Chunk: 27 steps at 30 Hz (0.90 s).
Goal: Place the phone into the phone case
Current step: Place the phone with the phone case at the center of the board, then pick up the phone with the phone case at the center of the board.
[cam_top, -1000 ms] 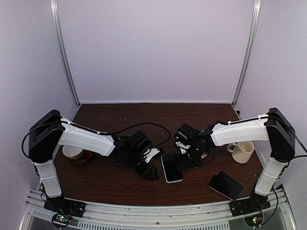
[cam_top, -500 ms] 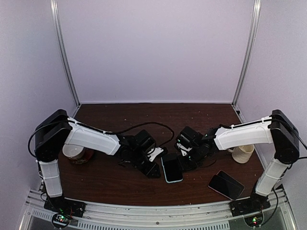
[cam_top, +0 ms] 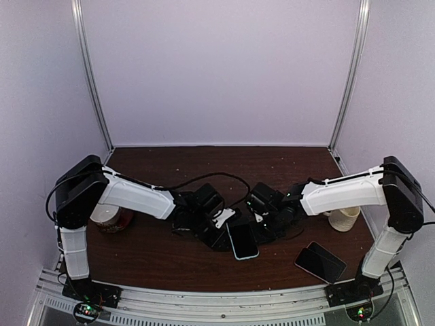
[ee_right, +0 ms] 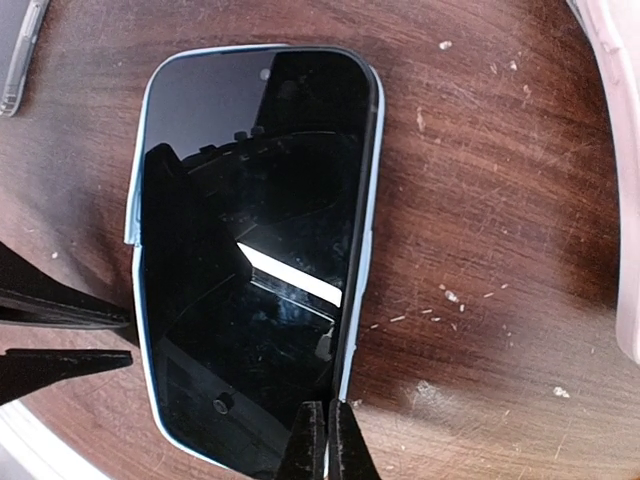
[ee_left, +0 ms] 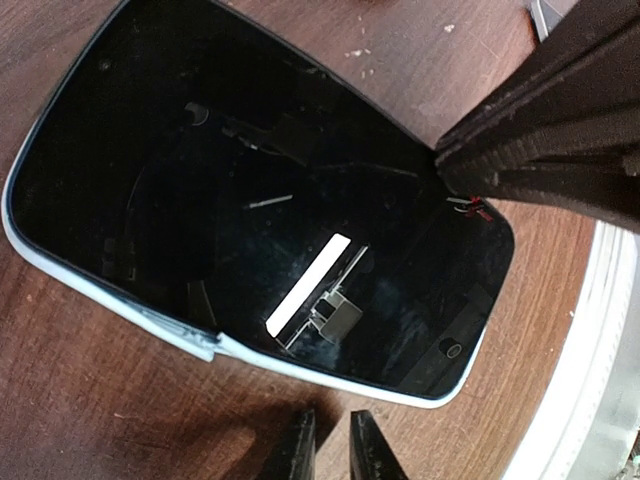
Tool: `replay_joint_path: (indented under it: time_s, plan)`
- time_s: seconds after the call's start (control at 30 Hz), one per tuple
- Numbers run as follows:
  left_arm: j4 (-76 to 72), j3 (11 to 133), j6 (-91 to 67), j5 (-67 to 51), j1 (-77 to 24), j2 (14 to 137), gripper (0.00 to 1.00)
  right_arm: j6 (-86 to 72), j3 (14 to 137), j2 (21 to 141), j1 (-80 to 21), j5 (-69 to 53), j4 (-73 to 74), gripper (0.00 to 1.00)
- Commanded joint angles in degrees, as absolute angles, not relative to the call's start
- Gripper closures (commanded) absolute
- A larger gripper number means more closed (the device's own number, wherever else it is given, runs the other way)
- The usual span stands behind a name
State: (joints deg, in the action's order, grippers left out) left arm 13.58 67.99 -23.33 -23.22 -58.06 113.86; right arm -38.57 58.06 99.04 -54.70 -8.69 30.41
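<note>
The phone (cam_top: 242, 241) lies screen up on the table (cam_top: 204, 159), about midway between the left and right edges and nearer the near edge than the far one. A pale blue case (ee_left: 190, 338) shows as a rim around it, so it seems to be in the case already. A small step in that rim on one long side suggests the fit is not yet complete.

Both arms reach in low from their bases and meet at the phone. A cream mug (cam_top: 343, 217) stands near the right edge, just beside the right arm. Another mug (cam_top: 103, 216) sits near the left edge, partly behind the left arm. A dark flat slab (cam_top: 320, 262) lies toward the near right corner; whether it is a phone or a case cannot be told.

The left gripper (ee_left: 332, 452) has its fingers all but closed, a thin gap between them and nothing in it, with the tips just off one long side of the phone. The right gripper (ee_right: 323, 445) is closed on nothing, its tips at the opposite long side.

The likely trouble is uneven pressing. If one side pushes harder, the phone and case may slide or turn on the smooth wood rather than seat. A tip riding up over the rim could scrape the glass. A wide swing of the right arm could knock the cream mug.
</note>
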Motion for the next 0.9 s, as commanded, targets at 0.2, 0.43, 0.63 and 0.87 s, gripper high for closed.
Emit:
replay_joint_path:
  time_s: [0.2, 0.43, 0.63, 0.87]
  plan:
    - [14.56, 68.14, -22.52, -21.48, -57.87, 112.59, 0.83, -42.42, 50.92, 112.23, -62.83, -11.30, 29.81, 1.00]
    - [14.68, 67.44, -22.50, -20.64, -57.12, 110.96, 0.84, -38.09, 58.77, 107.32, -61.93, -5.48, 39.08, 0.98]
    - [14.96, 65.15, -21.95, -18.00, -55.02, 105.72, 0.84, -35.43, 67.25, 99.74, -60.77, 0.25, 40.99, 0.50]
    - [15.44, 60.56, -21.18, -13.99, -53.05, 99.25, 0.80, -38.21, 71.10, 102.65, -60.91, 5.30, 42.05, 0.01]
